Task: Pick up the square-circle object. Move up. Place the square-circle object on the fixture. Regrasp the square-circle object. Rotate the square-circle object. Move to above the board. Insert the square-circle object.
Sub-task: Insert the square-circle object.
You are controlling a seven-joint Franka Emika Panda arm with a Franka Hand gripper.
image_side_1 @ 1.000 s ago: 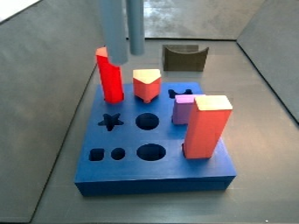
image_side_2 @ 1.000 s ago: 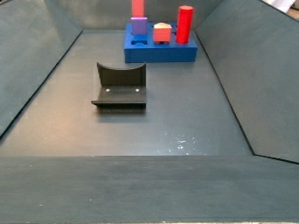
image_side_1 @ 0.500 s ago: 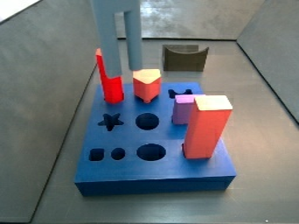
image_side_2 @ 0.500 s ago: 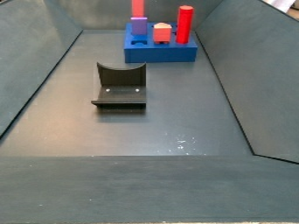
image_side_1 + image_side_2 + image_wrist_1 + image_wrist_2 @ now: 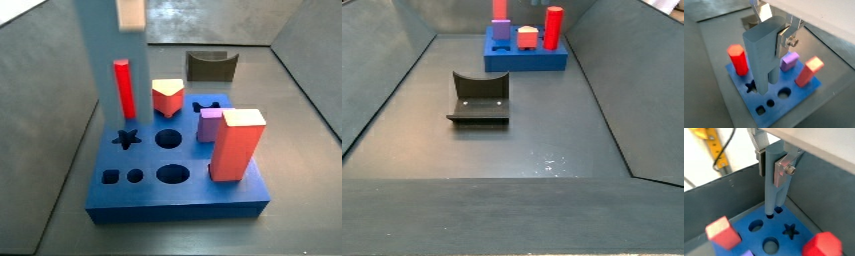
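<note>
Two silver fingers (image 5: pixel 786 168) of the end effector (image 5: pixel 777 31) pinch the upper part of the square-circle object (image 5: pixel 763 55), which hangs upright above the board (image 5: pixel 799 92); the arm points straight down over the board's left part. In a wrist view the bar's lower tip (image 5: pixel 773 212) sits at the small paired holes near the board's edge, though whether it has entered them is not clear. Well apart stands the fixture (image 5: pixel 478 97), bare, on the grey floor (image 5: pixel 543 140).
</note>
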